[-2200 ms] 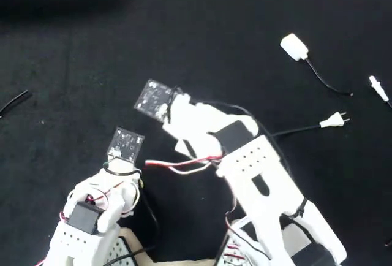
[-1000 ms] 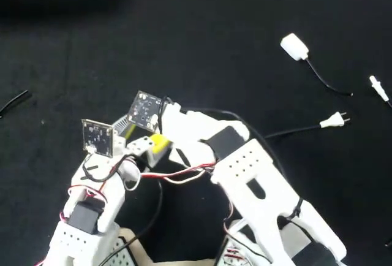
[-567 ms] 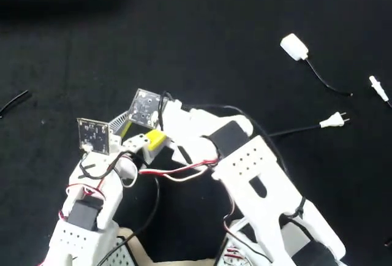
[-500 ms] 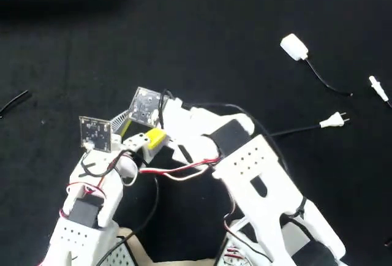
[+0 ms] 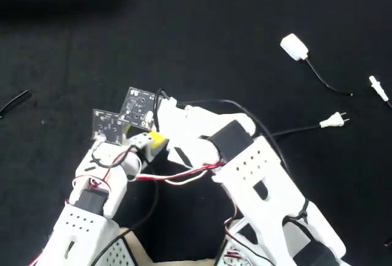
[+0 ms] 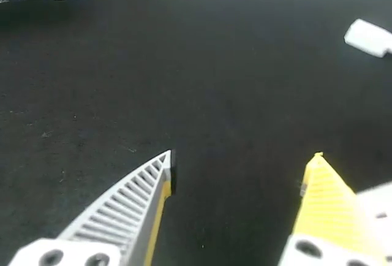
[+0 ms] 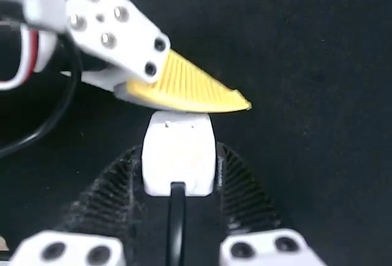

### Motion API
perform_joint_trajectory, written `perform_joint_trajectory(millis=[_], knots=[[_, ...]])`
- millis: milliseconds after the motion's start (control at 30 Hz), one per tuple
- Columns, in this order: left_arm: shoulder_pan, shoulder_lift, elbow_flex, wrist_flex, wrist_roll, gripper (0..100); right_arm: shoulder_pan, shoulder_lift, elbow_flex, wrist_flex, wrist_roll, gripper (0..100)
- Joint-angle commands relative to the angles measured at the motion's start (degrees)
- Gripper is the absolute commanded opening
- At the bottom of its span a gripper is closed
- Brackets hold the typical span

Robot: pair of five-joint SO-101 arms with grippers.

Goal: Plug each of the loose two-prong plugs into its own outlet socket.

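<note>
A white rectangular block on a black cord (image 7: pixel 177 143) is clamped between the fingers of the right gripper (image 7: pixel 177 155), above the black table (image 5: pixel 214 33) toward its near edge. The left gripper (image 6: pixel 243 155), fingers spread wide, is just beside the block's tip. A white two-prong plug (image 5: pixel 334 119) lies near the right edge.

Matt black cloth on table cover (image 5: pixel 245 21); smooth white plastic connector body (image 7: pixel 177 152); ribbed matt plastic left hand (image 6: pixel 244 159).

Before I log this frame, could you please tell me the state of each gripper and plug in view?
Left gripper: open, empty.
Right gripper: shut on the white connector.
White connector: held, not plugged in.
Two-prong plug: loose on the table, unplugged.
White block: lying loose, apart from that plug.
</note>
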State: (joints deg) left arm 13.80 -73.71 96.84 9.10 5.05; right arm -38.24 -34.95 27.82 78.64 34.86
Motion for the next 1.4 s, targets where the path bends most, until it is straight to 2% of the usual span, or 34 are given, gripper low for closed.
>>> perform_joint_trajectory(millis=[0,167,300,467,600,700,967,1367], knots=[[3.03,0.79,0.92,-0.88,-1.41,34,-1.49,-0.92,-4.62,-1.41,-0.62,1.1],[3.03,0.88,0.92,-0.88,-1.41,34,-1.05,-0.66,-3.82,-3.52,-1.05,1.1],[1.27,0.53,0.92,-0.88,-1.49,34,2.73,-0.66,-2.24,-5.10,-1.14,1.1],[-10.77,0.44,-0.66,-1.14,-1.49,34,8.97,-0.66,-1.10,-4.75,-1.05,1.1],[-22.73,0.44,-1.80,-0.97,-1.49,34,9.67,0.92,-0.04,-3.78,0.70,1.1],[-27.91,0.44,-1.80,-0.88,-1.41,34,9.67,6.81,-1.19,-2.37,0.88,1.1],[-28.26,0.44,-1.71,-0.88,-1.41,34,9.93,32.57,-14.64,4.40,0.44,1.1],[-28.88,0.44,-1.36,-0.88,-1.49,34,9.76,66.59,-39.87,1.85,-6.77,1.1]])
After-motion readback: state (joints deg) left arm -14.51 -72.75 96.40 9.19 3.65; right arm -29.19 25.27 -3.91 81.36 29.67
